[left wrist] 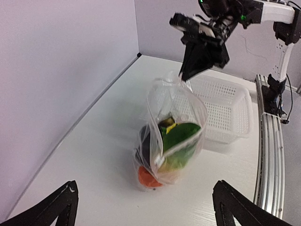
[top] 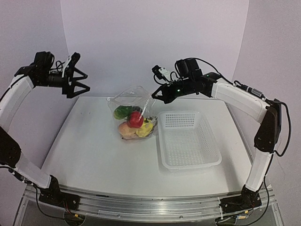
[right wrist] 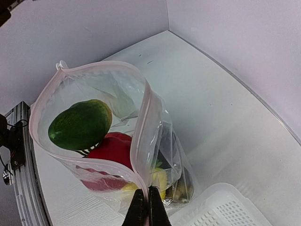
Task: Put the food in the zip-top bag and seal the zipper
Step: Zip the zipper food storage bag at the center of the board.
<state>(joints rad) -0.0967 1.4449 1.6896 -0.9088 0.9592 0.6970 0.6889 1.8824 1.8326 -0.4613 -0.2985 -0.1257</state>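
Note:
The clear zip-top bag (top: 133, 113) stands on the table with its mouth open, full of food: green mango (right wrist: 80, 124), red pomegranate (right wrist: 113, 151), yellow pepper (right wrist: 160, 179) and darker pieces. My right gripper (right wrist: 148, 207) is shut on the bag's mouth corner, pinching the zipper (right wrist: 141, 136) and holding that corner up; it shows in the top view (top: 157, 94) and left wrist view (left wrist: 188, 70). My left gripper (top: 80, 80) is open and empty, raised at the far left, well away from the bag (left wrist: 171, 136).
An empty white mesh basket (top: 188, 139) stands just right of the bag, touching or almost touching it. Lilac walls close the back and sides. The arms' rail (top: 141, 205) runs along the near edge.

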